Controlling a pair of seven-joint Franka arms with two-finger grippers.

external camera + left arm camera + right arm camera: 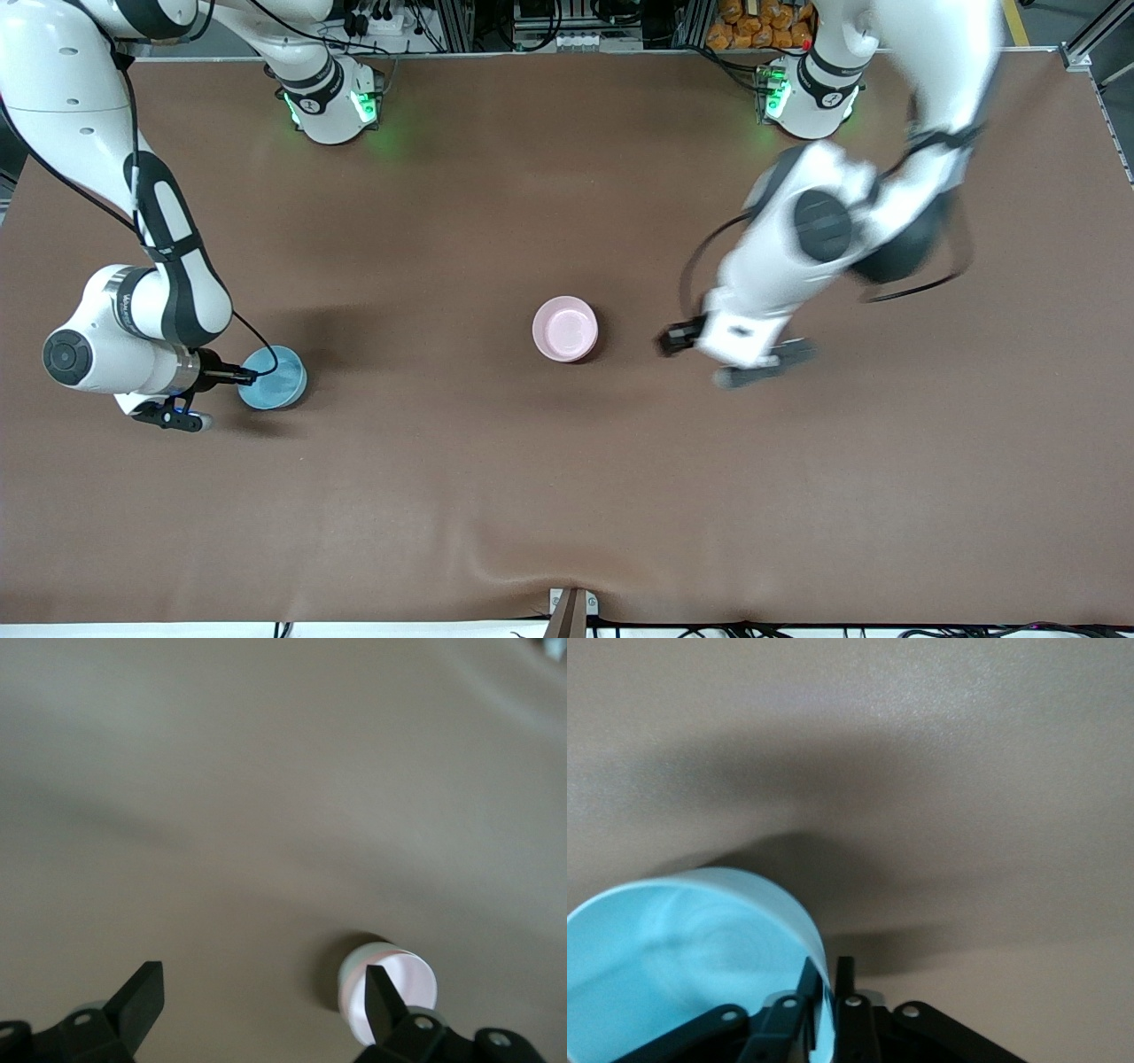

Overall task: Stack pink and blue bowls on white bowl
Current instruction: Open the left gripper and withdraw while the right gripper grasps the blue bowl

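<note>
Pink, smooth, round bowl [565, 329] at frame centre on the brown matte bench [496, 496], nested on a white bowl whose rim [370, 953] peeks out beneath it in the left wrist view: first stacking apparently done. Light blue, glossy, round bowl [273, 378] at middle left, toward the right arm's end, not yet stacked. Right gripper [830, 979] fingers pinched on the blue bowl's thin rim, bowl seemingly on the bench. Left gripper [262, 994] beside the pink bowl, toward the left arm's end, fingers spread wide, holding nothing. Left to do: carrying blue onto the pink.
</note>
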